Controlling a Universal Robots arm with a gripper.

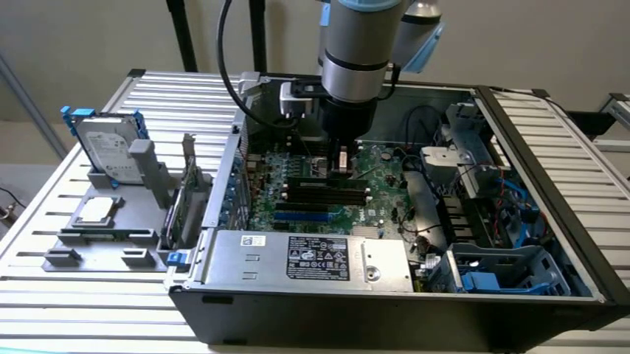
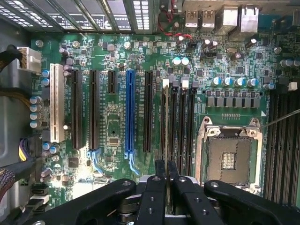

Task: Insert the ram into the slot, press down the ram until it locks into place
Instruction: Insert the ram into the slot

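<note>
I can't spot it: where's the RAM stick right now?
In the wrist view, the ram stands edge-on in the gripper, alongside the black memory slots.

Green motherboard (image 2: 112, 61) carries black memory slots (image 2: 180, 126), one blue slot (image 2: 130, 112).

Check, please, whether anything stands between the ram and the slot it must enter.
Nothing visible does. In the wrist view the ram, seen edge-on in the gripper, runs right along the slot, with no cable or part across it. The neighbouring slots lie bare beside it. Whether it is seated I cannot tell.
</note>
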